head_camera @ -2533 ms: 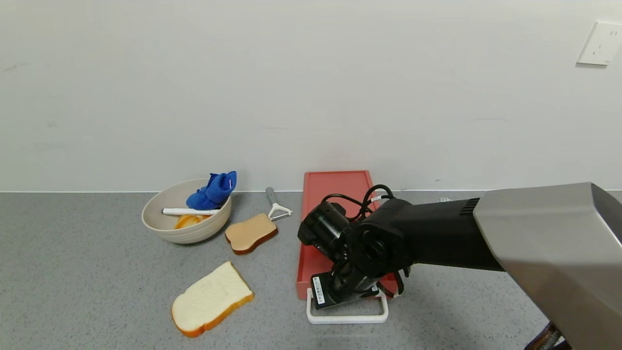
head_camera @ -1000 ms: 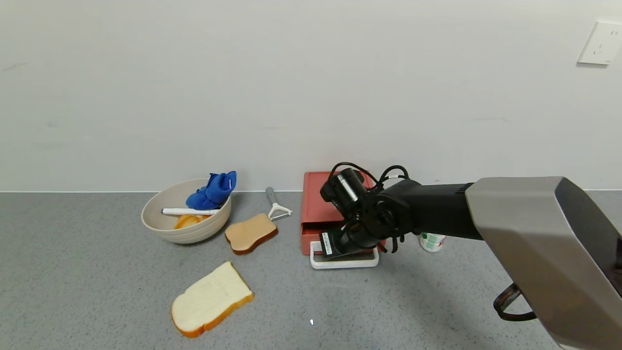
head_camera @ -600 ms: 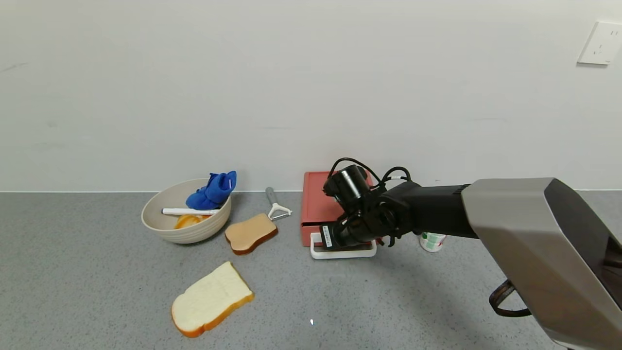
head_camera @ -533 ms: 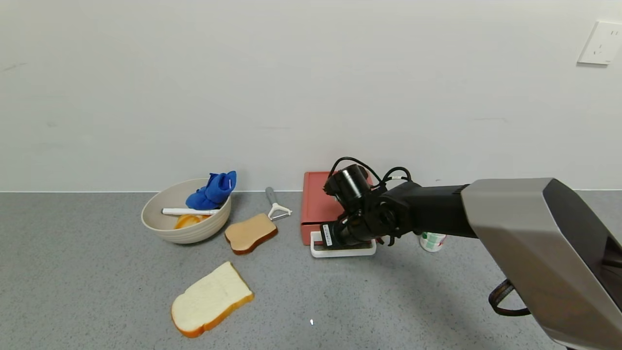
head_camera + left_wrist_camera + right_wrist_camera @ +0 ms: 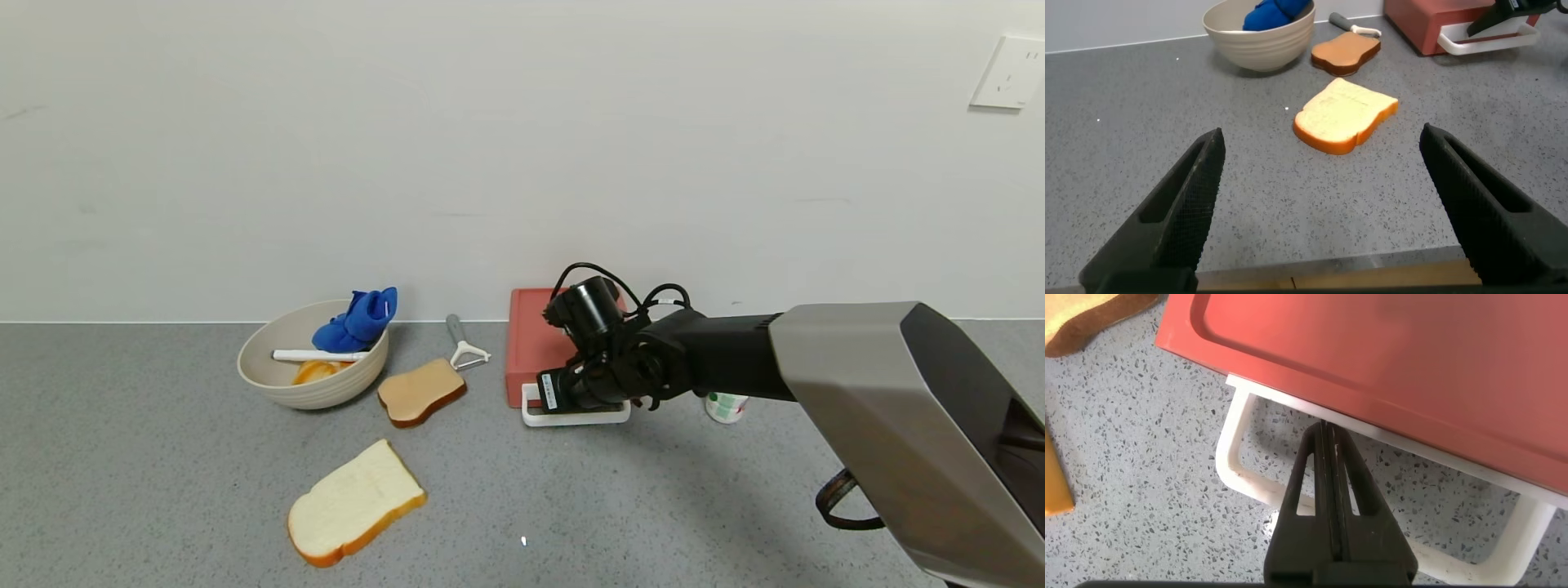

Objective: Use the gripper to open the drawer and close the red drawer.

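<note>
The red drawer (image 5: 526, 347) stands against the wall with its tray pushed in; only its white loop handle (image 5: 571, 418) sticks out in front. My right gripper (image 5: 569, 398) is shut and empty. In the right wrist view its closed tips (image 5: 1328, 429) reach over the handle's front bar (image 5: 1237, 465) into the loop and meet the white front strip under the red drawer top (image 5: 1388, 359). My left gripper (image 5: 1327, 204) is open and empty, high over the table's near edge, far from the drawer.
A beige bowl (image 5: 277, 377) holding a blue cloth (image 5: 356, 320) and a white tool stands at the left. A brown toast slice (image 5: 421, 392), a peeler (image 5: 464, 345) and a white bread slice (image 5: 356, 501) lie between. A small white cup (image 5: 725, 405) stands right of the drawer.
My right gripper has moved toward the wall and pushed the handle with it. The tray slid from fully pulled out to shut inside the red box.
</note>
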Tool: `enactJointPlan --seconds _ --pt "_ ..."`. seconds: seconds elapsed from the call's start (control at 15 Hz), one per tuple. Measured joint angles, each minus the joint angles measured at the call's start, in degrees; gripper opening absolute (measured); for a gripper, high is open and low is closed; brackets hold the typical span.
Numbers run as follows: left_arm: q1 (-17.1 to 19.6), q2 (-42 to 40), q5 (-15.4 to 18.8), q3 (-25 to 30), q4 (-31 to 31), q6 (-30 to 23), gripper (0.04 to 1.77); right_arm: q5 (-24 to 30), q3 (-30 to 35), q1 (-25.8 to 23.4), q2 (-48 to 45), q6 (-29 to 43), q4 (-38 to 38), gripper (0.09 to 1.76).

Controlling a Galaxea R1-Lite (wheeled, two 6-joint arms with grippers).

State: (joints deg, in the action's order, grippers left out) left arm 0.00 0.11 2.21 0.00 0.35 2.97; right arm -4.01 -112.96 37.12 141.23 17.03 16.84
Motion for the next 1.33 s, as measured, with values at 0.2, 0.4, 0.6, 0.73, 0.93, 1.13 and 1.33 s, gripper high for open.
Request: enactJointPlan --seconds 0.2,0.4,0.6,0.73,0.93,1.13,1.33 --pt "0.0 0.0 0.0 0.0 0.0 -0.1 1.72 0.0 0.3 0.0 0.0 0.0 -1.2 0.12" --pt "0.0 0.0 0.0 0.0 0.0 -0.2 1.72 0.1 1.1 0.1 -1.2 0.0 -1.2 0.12" --pt "0.0 0.0 0.0 0.0 0.0 -0.2 1.72 0.2 4.5 0.8 -5.5 -1.2 -0.7 0.12" --pt "0.0 0.0 0.0 0.0 0.0 -0.3 1.72 0.3 7.9 1.1 -10.0 -2.7 -0.7 0.12" --pt "0.0 0.0 0.0 0.0 0.0 -0.3 1.72 1.0 15.9 1.1 -18.3 -5.7 -1.3 0.12" --pt "0.0 0.0 0.0 0.0 0.0 -0.3 1.72 5.4 27.3 -0.4 -26.3 -10.1 -5.4 0.27" --pt "0.0 0.0 0.0 0.0 0.0 -0.3 1.72 8.5 39.1 -2.1 -33.7 -13.8 -14.3 0.73"
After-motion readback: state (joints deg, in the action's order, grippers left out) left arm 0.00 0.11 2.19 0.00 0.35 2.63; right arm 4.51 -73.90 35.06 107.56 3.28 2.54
